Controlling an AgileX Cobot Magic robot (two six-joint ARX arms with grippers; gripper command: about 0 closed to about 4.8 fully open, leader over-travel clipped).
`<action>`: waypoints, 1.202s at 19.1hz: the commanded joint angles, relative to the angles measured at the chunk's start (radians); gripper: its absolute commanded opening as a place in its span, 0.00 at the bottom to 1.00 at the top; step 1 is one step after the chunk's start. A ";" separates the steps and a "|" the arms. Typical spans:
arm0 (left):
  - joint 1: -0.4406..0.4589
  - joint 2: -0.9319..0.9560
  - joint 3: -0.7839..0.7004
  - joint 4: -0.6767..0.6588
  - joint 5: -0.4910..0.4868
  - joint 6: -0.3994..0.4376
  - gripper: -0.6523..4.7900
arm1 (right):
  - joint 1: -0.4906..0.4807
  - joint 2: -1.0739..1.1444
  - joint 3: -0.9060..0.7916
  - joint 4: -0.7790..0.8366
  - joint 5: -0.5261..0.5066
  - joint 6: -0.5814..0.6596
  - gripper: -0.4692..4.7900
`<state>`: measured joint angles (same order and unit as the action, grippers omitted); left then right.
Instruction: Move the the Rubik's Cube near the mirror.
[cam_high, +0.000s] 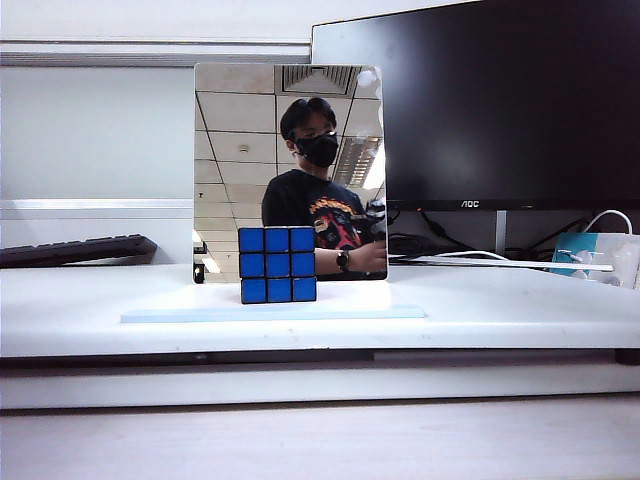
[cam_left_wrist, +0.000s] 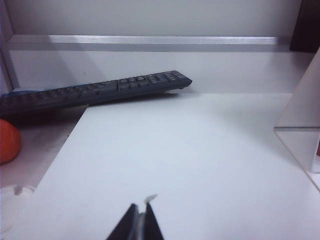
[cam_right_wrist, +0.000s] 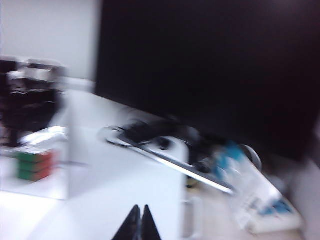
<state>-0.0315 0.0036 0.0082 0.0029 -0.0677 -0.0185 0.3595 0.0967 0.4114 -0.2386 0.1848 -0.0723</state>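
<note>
- On the far left of the exterior view a dark flat keyboard (cam_high: 78, 249) lies behind the white table (cam_high: 90, 310). In the left wrist view it sits well beyond the left gripper (cam_left_wrist: 142, 220), whose black fingers are pressed together on nothing, low over bare tabletop.
- Neither arm shows in the exterior view, so we place both grippers by their wrist views alone.
- In the middle stands the tall frameless square mirror panel (cam_high: 290, 140) on its flat pale blue base plate (cam_high: 340, 313). The small 3x3 Rubik's Cube with black grid lines (cam_high: 278, 264) rests on that plate, blue face toward the exterior camera, just in front of the glass. We cannot tell whether it touches the glass.
- We judge the placement done: the cube is already beside the mirror and free of both grippers. The step in hand looks like clearing the right arm away.
- Doing that well means keeping the arm wide of the mirror's edge and plate, since a nudge could shift the cube or tip the panel.
- In the blurred right wrist view the right gripper (cam_right_wrist: 139, 222) shows its fingers closed together, empty, with the cube (cam_right_wrist: 34, 164) off to one side and apart from it.
- On the right the black AOC monitor (cam_high: 500, 100) and a tangle of cables (cam_right_wrist: 150, 132) crowd the space, so we would keep clear of those too.
</note>
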 joint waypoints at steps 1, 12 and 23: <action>0.002 0.000 0.001 0.009 0.002 0.004 0.16 | -0.113 -0.096 -0.227 0.300 -0.089 0.015 0.09; 0.002 0.000 0.001 0.009 0.002 0.004 0.16 | -0.337 -0.094 -0.405 0.321 -0.336 0.060 0.09; 0.002 0.000 0.001 0.009 0.002 0.004 0.16 | -0.339 -0.094 -0.404 0.318 -0.288 0.150 0.09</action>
<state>-0.0315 0.0032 0.0082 0.0029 -0.0677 -0.0181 0.0227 0.0032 0.0120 0.0689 -0.1055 0.0742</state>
